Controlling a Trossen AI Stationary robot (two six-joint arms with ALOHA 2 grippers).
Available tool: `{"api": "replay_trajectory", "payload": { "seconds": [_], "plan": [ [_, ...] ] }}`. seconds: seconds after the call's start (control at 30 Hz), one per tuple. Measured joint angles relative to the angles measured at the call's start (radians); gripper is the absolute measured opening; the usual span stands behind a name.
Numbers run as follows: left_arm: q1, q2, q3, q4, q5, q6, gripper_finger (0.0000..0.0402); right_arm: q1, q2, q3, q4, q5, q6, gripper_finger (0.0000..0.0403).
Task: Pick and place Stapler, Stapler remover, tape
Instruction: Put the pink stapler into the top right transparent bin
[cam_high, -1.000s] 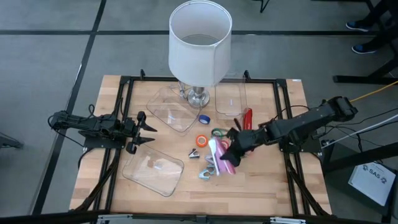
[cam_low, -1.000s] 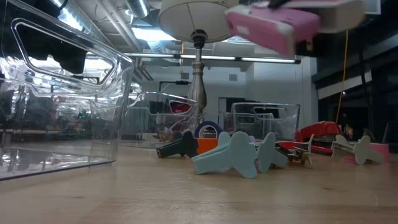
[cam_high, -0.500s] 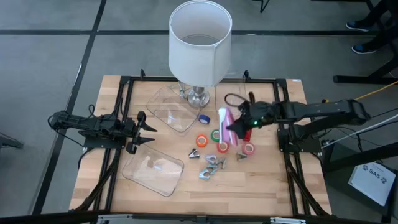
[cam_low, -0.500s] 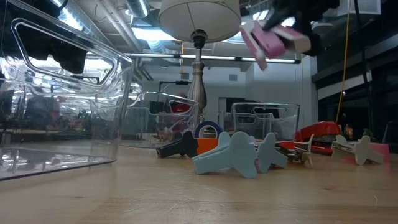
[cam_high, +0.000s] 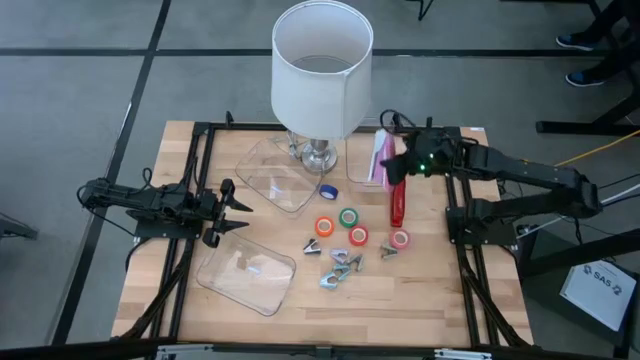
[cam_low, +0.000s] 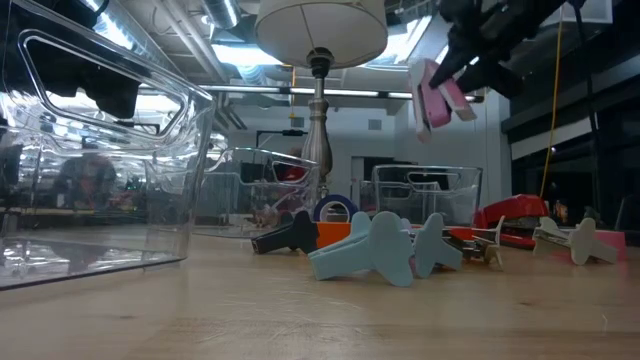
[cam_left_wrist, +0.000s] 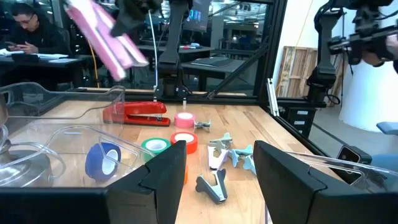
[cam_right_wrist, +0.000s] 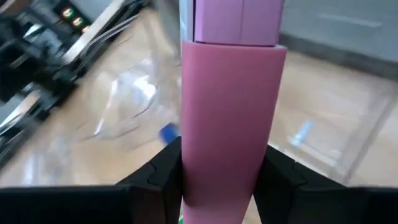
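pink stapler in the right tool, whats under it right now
The pink stapler, shut in the right tool, hangs over the clear bin beside the lamp. Nothing lies in the bin under the stapler.

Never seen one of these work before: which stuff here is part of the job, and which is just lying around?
Job: pink stapler held in the right hand; red stapler; tape rolls; staple removers; clear bins.

Lying about: the lamp; the waiting left hand.

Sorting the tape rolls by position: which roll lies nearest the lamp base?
The blue tape roll, lying just beside the lamp base; the orange, green and pink rolls lie farther out on the table.
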Motion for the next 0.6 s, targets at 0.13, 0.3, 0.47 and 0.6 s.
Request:
{"api": "replay_trajectory", "payload": {
  "seconds": [0.13, 0.3, 0.47, 0.6],
  "plan": [
    [0.0, 0.0, 0.0, 0.0, 0.0, 0.0, 0.0185, -0.088, 0.022, 0.0, -0.007, 0.006, -0.023, 0.0142],
    [0.0, 0.0, 0.0, 0.0, 0.0, 0.0, 0.0185, -0.175, 0.085, 0.0, -0.003, 0.006, -0.023, 0.0142],
    [0.0, 0.0, 0.0, 0.0, 0.0, 0.0, 0.0185, -0.235, 0.181, 0.0, 0.051, -0.016, -0.048, 0.0142],
    [0.0, 0.0, 0.0, 0.0, 0.0, 0.0, 0.0185, -0.277, 0.238, 0.0, 0.08, -0.043, -0.076, 0.0142]
  ]
}}
